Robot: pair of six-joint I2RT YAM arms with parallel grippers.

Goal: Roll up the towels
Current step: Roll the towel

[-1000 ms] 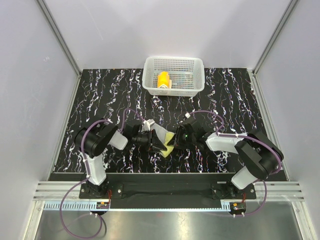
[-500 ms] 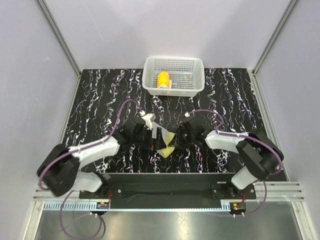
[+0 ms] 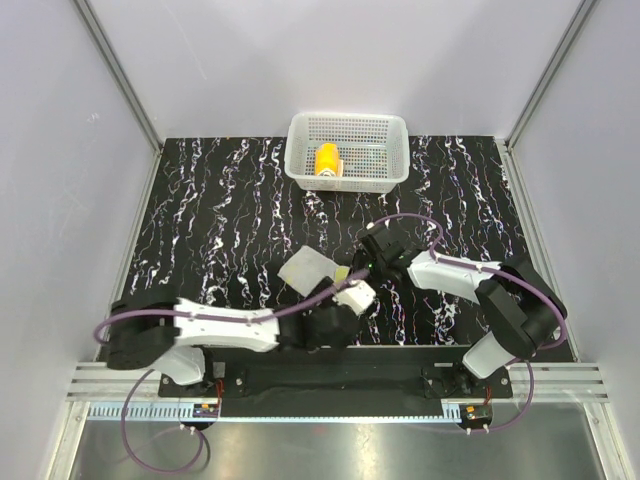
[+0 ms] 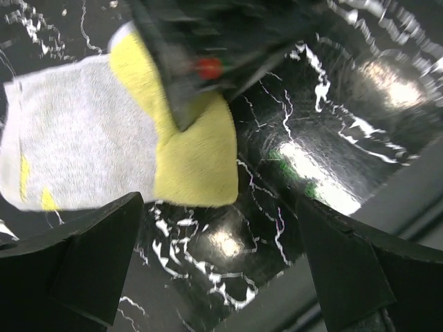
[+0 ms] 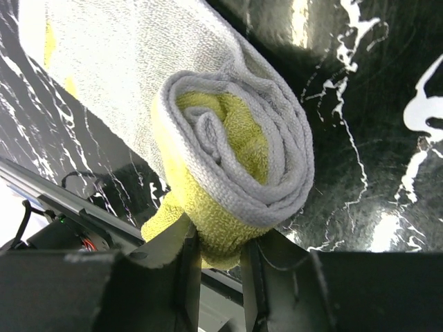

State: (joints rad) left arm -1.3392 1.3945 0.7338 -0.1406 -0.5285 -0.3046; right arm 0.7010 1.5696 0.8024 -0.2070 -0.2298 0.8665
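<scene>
Glossy black white-veined tabletop (image 3: 200, 200) between pale grey walls (image 3: 60, 150), aluminium rails (image 3: 570, 380) along the near edge.

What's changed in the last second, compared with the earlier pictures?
The left tool let go of the grey towel and drew back toward the near edge, open. The right tool kept its grip on the towel's rolled end. The orange cylinder stayed in the basket.
</scene>
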